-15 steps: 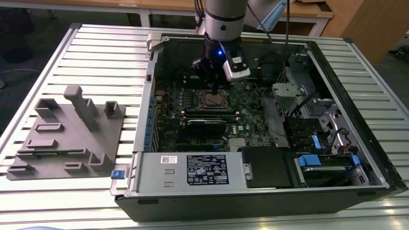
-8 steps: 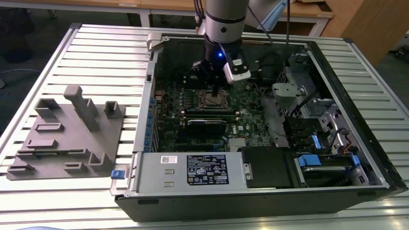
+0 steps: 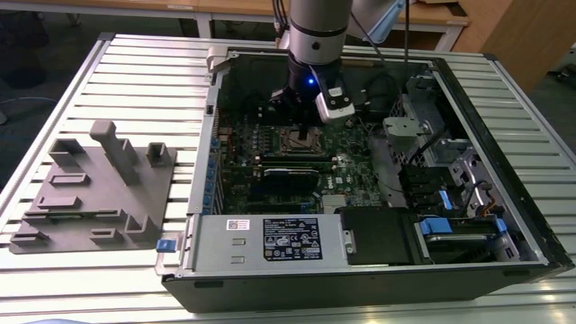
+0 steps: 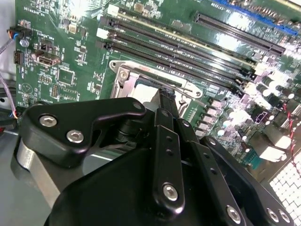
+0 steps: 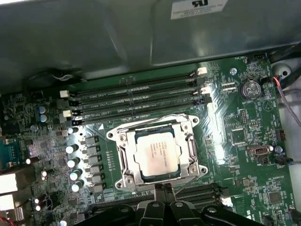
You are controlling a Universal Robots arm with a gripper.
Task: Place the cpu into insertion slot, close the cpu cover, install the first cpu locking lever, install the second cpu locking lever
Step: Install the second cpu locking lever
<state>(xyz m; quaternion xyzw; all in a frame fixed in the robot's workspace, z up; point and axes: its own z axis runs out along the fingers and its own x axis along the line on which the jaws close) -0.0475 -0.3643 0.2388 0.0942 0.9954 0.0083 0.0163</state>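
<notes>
Judging by the first wrist view, the cpu is seated in the insertion slot, the cpu cover seemingly down. The gripper is poised at the socket edge, fingers drawn together, holding nothing. Lever work is best kept slow, clear of the memory slots.

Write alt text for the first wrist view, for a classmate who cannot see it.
A square silvery cpu sits in the insertion slot of a green motherboard, with the cpu cover framing it. The black gripper pokes in beside the slot, and long black memory slots run along the slot's far side.
</notes>
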